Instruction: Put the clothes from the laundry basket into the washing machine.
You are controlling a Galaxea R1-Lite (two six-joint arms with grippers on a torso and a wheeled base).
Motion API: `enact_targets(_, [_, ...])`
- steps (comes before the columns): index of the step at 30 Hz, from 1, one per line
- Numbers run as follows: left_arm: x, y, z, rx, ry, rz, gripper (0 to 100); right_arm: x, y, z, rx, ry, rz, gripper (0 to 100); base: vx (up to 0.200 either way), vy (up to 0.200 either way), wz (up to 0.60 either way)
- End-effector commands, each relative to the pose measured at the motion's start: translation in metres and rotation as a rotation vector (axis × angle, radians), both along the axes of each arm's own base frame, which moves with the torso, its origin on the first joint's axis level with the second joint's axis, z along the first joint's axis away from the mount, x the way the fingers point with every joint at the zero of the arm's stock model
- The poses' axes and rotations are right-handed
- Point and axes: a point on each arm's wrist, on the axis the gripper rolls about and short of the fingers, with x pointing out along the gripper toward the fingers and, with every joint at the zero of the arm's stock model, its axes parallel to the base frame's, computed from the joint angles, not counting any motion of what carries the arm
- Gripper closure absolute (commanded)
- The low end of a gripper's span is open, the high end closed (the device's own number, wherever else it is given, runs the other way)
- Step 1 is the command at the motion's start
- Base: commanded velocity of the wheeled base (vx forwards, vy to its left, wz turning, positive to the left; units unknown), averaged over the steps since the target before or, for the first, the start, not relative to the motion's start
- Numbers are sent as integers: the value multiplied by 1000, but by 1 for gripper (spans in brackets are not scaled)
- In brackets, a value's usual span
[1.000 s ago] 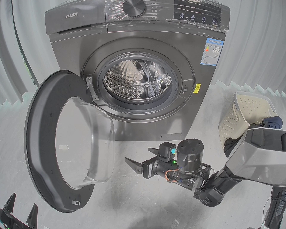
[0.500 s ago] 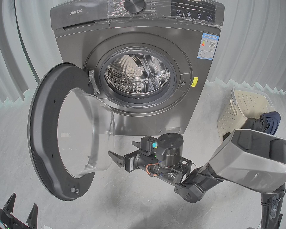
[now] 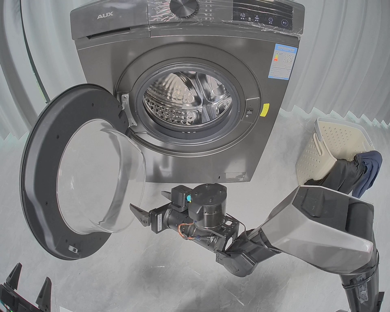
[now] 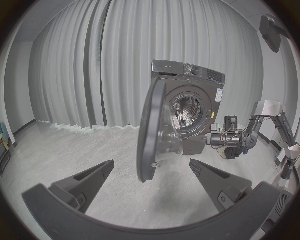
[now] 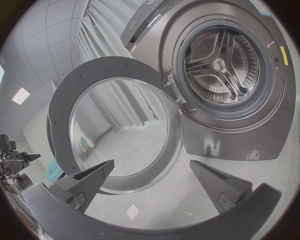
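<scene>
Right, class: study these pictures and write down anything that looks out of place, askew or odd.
Dark clothes spill over the laundry basket's rim instead of lying inside. Crinkled plastic film covers the washing machine's control panel.

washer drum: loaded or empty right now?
Empty: the drum shows bare steel through the open door; dark clothes hang over the laundry basket rim.

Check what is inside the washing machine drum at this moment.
The shiny perforated steel drum of the grey front-loading washing machine shows bare metal ribs and nothing lying in it. Its lowest front part is hidden behind the door opening's rim.
</scene>
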Motion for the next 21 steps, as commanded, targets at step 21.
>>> enact_targets(21, [0, 0, -4, -1, -2, 0, 0, 15, 65, -19, 2, 10, 4, 0, 0, 0, 0])
